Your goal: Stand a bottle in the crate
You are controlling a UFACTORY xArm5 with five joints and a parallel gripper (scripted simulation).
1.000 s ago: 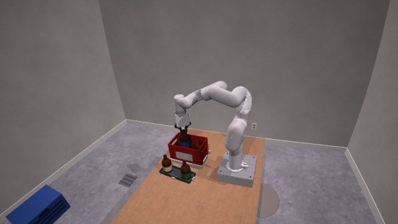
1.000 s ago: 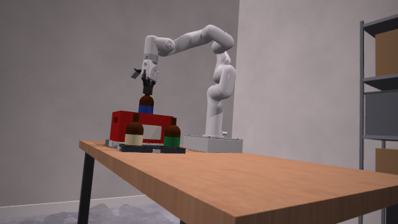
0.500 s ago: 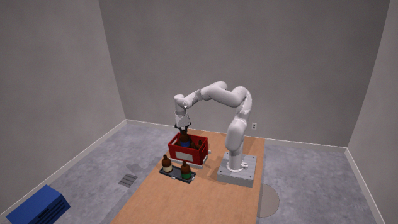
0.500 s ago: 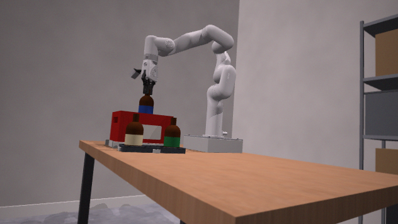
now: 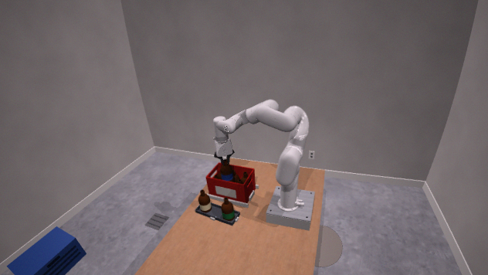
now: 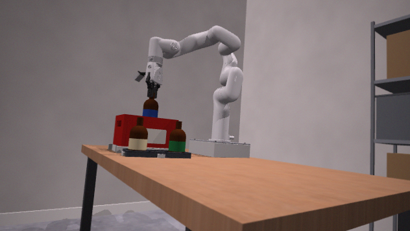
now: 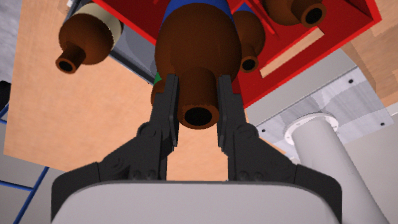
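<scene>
My gripper (image 7: 198, 90) is shut on the neck of a brown bottle with a blue label (image 6: 150, 108). The bottle hangs upright, its lower part inside the red crate (image 5: 231, 182), its shoulders and blue band above the rim. The gripper also shows in the top view (image 5: 223, 158) and the exterior view (image 6: 152, 92). Other brown bottles (image 7: 292, 11) stand in the crate. A cream-label bottle (image 5: 204, 202) and a green-label bottle (image 5: 228, 208) stand upright on the dark tray (image 5: 217, 213) in front of the crate.
The crate and tray sit on the wooden table (image 5: 247, 235) next to the arm's grey base (image 5: 290, 208). A blue box (image 5: 46, 255) lies on the floor at the left. A metal shelf (image 6: 390, 97) stands at the right.
</scene>
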